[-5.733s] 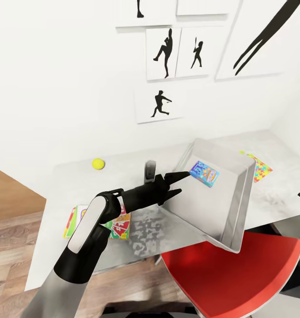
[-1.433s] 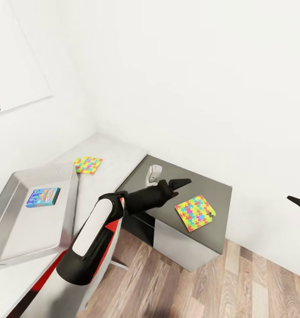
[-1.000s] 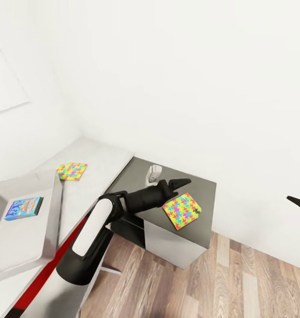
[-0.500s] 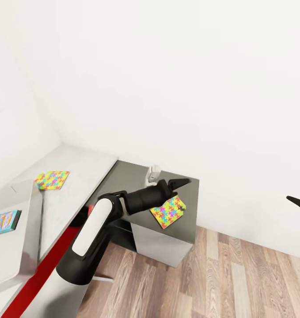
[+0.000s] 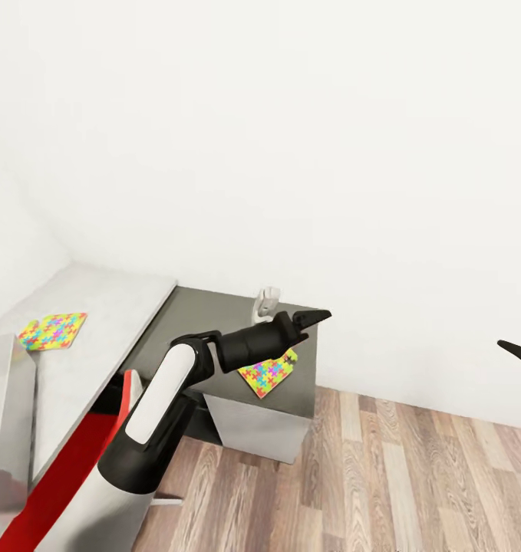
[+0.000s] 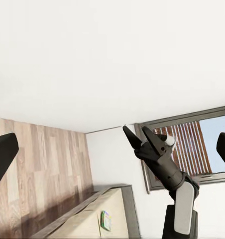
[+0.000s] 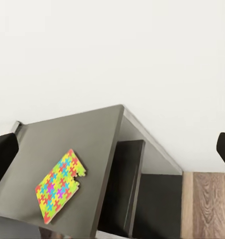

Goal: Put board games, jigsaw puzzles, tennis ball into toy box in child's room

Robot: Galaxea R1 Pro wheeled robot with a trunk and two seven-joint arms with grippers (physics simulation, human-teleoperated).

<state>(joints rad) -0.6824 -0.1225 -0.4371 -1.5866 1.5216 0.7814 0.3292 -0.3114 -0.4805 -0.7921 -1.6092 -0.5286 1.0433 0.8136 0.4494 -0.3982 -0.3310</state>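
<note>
From the head camera, the left arm reaches out over the table's dark grey section (image 5: 206, 307), its left gripper (image 5: 315, 315) held above the edge of one jigsaw puzzle (image 5: 266, 374) that lies flat near the section's front corner. How wide its jaws stand cannot be told here. The second jigsaw puzzle (image 5: 51, 330) lies on the pale grey top (image 5: 107, 307), well apart from the first, and a corner of the toy box (image 5: 7, 429) sits on that top further from the dark section. A red chair (image 5: 68, 460) stands below the table's edge. A black tip of the right gripper (image 5: 517, 353) shows above the wood-plank floor (image 5: 413, 475), away from the table.

The left wrist camera looks across the room and shows the right gripper (image 6: 141, 142) whole, its two fingers spread apart and empty, before a window (image 6: 192, 144) and white wall.

The right wrist camera gives the dark section from another side: the puzzle (image 7: 59, 185) lies alone on it, near one edge, with a dark recess beside it and white wall behind.
</note>
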